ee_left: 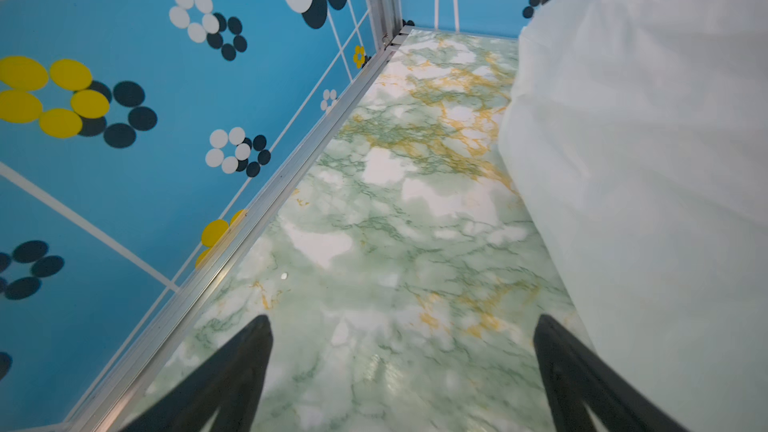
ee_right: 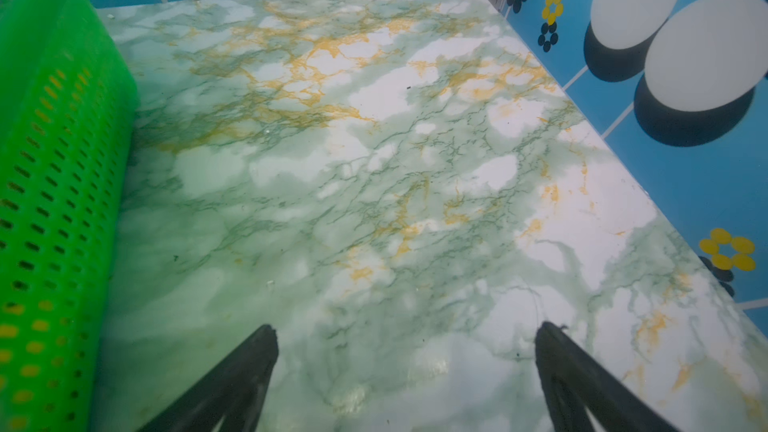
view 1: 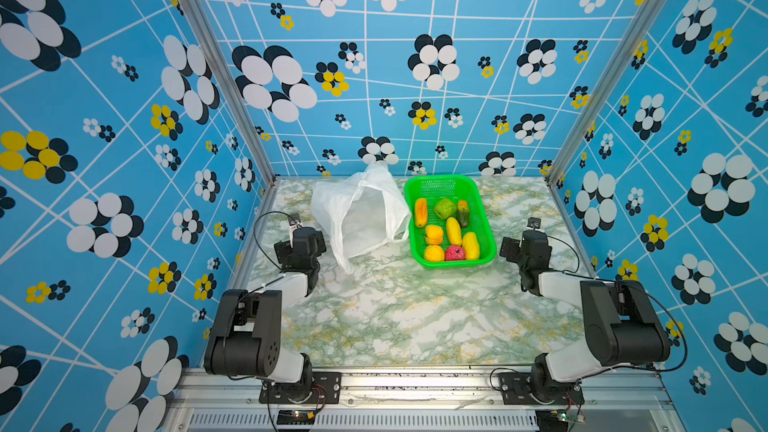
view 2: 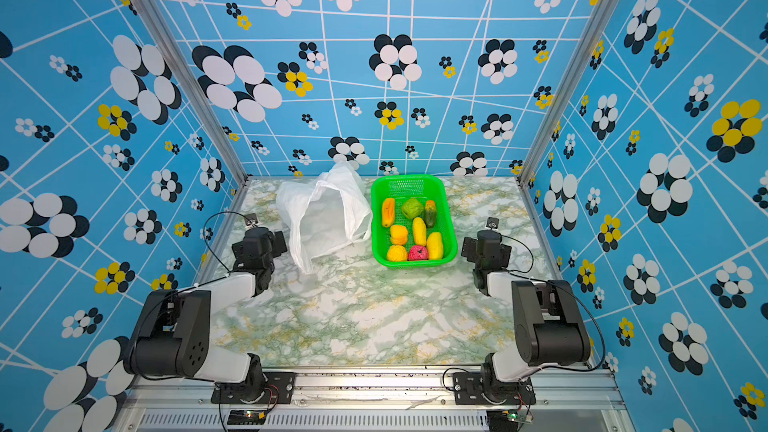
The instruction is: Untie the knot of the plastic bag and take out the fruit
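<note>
Marbled tabletop (view 1: pixel 395 317) carries the plastic bag (view 1: pixel 357 218), mouth open and looking empty, just beside the green basket (view 1: pixel 440 187) that holds the fruit (view 1: pixel 454 231). Your left hand (ee_left: pixel 403 320) and right hand (ee_right: pixel 406 326) stand wide and empty. You seem finished, so simply park.

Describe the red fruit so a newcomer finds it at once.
On the marble table, a green basket sits beside the white plastic bag. In the basket's row nearest the arms, the red fruit lies between an orange fruit and a yellow fruit. It is bumpy and the only red piece.
</note>
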You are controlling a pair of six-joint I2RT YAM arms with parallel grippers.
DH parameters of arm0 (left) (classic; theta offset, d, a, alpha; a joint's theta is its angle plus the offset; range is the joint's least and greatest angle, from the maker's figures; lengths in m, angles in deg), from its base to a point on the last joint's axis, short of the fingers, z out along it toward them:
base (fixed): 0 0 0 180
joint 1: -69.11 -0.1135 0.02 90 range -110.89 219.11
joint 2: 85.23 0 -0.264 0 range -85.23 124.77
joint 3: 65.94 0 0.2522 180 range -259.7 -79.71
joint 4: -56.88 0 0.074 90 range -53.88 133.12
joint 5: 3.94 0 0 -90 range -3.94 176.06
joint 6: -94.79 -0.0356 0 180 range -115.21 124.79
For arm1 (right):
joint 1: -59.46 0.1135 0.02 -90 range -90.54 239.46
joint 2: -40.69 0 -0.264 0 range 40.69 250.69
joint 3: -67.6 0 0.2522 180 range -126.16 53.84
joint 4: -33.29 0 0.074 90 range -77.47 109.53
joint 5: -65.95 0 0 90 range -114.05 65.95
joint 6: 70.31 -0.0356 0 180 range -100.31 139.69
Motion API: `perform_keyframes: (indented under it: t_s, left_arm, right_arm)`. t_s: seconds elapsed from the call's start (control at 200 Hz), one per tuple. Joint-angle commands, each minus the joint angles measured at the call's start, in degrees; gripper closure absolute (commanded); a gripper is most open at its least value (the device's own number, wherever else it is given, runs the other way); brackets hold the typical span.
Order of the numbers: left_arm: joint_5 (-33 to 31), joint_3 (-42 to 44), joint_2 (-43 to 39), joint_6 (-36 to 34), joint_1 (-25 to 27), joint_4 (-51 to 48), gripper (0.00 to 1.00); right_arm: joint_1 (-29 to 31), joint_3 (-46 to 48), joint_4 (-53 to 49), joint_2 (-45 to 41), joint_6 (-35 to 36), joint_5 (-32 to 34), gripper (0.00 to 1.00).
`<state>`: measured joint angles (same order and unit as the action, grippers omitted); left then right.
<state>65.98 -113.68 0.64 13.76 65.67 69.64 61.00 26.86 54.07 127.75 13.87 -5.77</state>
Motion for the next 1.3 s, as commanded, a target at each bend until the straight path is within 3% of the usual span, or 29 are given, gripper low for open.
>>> perform_keyframes:
  t_s: [0.0,0.055,0.095,0.25,0.35,0.415,0.48,0.6,0.75,0.92,1.109,1.229,1.294]
  left_arm:
    - [26.3,-5.7,5.1,4.7,-6.2,-6.9,0.01]
    - [35.8,-6.5,6.4,2.7,-6.9,-5.8,0.01]
    - [37.9,-4.9,5.4,1.6,-6.7,-3.6,0.01]
    - [14.9,9.8,-4.4,0.2,-1.1,14.5,0.01]
    - [12.4,7.8,-2.8,-3.0,1.8,12.6,0.01]
    - [9.9,5.7,-1.2,-8.1,6.4,10.8,0.01]
    - [11.6,5.0,0.9,-13.0,9.7,12.5,0.01]
    - [14.9,5.0,1.1,-10.0,6.8,11.9,0.01]
    - [13.5,5.5,1.1,-10.2,7.3,13.1,0.01]
    - [11.2,10.8,0.6,-8.8,7.1,22.1,0.01]
    - [14.2,10.5,0.8,-8.2,5.8,21.5,0.01]
    - [17.5,11.9,2.7,-9.0,5.3,26.0,0.01]
    - [16.4,12.4,2.4,-9.1,5.9,25.8,0.01]
  right_arm:
    - [0.0,6.2,21.5,2.1,2.3,-2.2,0.01]
    - [0.0,6.4,20.5,2.0,2.4,-2.7,0.01]
    - [-0.1,6.0,19.1,1.5,2.3,-2.9,0.01]
    - [0.0,6.3,20.7,2.0,2.5,-2.9,0.01]
    - [0.0,6.6,21.6,2.3,2.8,-3.5,0.01]
    - [0.0,6.6,21.8,2.3,3.9,-5.8,0.01]
    - [0.0,6.8,22.2,2.3,4.7,-7.8,0.01]
    - [0.0,6.0,20.4,2.3,3.3,-4.9,0.01]
    - [0.1,6.0,20.6,2.3,3.5,-4.7,0.01]
    - [0.1,6.2,20.7,2.2,3.4,-4.8,0.01]
    - [0.1,6.1,20.7,2.2,3.4,-4.7,0.01]
    - [0.1,6.2,20.7,2.2,3.5,-4.7,0.01]
    - [0.1,6.2,20.7,2.2,3.5,-4.7,0.01]
